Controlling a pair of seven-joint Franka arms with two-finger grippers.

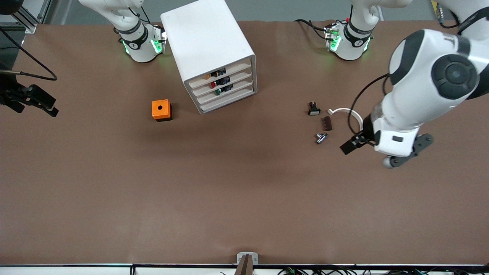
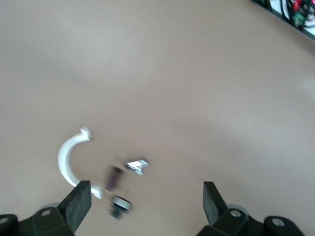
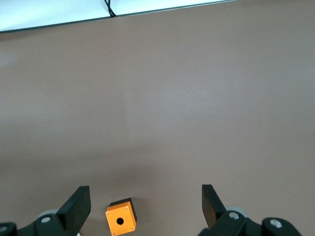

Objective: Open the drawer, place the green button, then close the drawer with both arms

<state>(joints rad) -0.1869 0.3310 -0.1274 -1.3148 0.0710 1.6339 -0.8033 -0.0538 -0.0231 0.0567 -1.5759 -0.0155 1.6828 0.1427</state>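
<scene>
The white cabinet (image 1: 206,38) stands near the robots' bases, and all of its drawers are shut. Its third drawer (image 1: 240,88) shows a small black part with a green cap (image 1: 218,91) inside, which looks like the button. My left gripper (image 2: 146,206) is open and empty. It hangs over the table by a group of small parts, and its hand (image 1: 397,145) shows in the front view toward the left arm's end. My right gripper (image 3: 145,201) is open and empty, high over the table. It shows in the front view.
An orange cube with a hole (image 1: 162,110) sits beside the cabinet, toward the right arm's end; the right wrist view shows it too (image 3: 121,222). Under the left gripper lie a black switch with a white face (image 1: 314,110), a brown piece (image 1: 326,123), a metal piece (image 1: 321,137) and a white curved clip (image 1: 344,110) (image 2: 63,157).
</scene>
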